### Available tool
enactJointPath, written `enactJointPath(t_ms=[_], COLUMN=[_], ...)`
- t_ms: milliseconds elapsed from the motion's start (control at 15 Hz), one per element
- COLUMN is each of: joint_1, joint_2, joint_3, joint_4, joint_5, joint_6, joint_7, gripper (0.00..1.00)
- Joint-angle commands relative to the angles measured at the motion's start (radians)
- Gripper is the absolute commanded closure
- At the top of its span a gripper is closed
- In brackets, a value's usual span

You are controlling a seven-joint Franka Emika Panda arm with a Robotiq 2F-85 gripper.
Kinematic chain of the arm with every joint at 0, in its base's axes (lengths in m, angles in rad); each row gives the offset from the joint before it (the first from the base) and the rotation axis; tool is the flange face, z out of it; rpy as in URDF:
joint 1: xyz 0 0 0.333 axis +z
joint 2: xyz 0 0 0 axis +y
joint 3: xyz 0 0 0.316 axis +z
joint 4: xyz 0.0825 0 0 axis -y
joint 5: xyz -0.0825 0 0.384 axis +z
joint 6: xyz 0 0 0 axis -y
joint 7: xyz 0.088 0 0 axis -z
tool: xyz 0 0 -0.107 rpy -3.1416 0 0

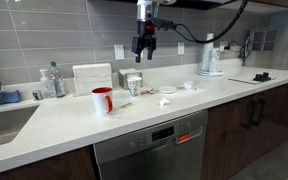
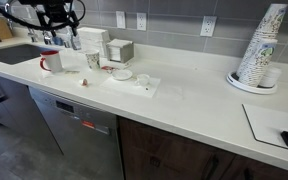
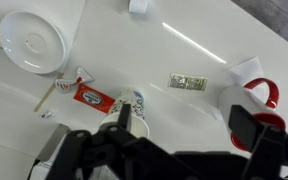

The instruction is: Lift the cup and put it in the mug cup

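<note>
Here the pale cup (image 1: 134,85) stands upright on the counter (image 1: 199,105), mouth up, long axis vertical, near the red mug (image 1: 102,100); the mug's red inside shows; the gripper (image 1: 144,47) hangs above, fingers apart.

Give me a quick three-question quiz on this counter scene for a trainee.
1. True or false: the gripper holds the cup.
2. Which colour is the mug? A blue, B red, C green.
3. Which appliance sits under the counter?
Key: 1 false, the gripper hangs open above the cup. 2 B. 3 the dishwasher.
</note>
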Motion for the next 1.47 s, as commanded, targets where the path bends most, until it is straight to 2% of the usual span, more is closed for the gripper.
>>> enactJointPath(t_ms=[0, 200, 467, 1133, 1200, 1333, 1400], joint_1=[-0.008, -0.012, -0.006, 0.0, 0.001, 0.001, 0.003], joint_2=[0.108, 0.186, 0.288, 0.439, 0.447, 0.459, 0.461], joint_3=[0.009, 0.019, 0.026, 0.04, 0.041, 0.044, 0.044], joint_4=[0.079, 0.131, 0.203, 0.341, 0.35, 0.366, 0.371], joint_5=[-0.006, 0.004, -0.041, -0.12, -0.123, -0.122, -0.123], joint_6=[0.069, 0.109, 0.158, 0.118, 0.111, 0.096, 0.088], joint_7=[-0.097, -0.148, -0.143, -0.147, -0.147, -0.145, -0.139], gripper=[0.0, 0.0, 0.0, 0.02, 0.25, 0.3, 0.37])
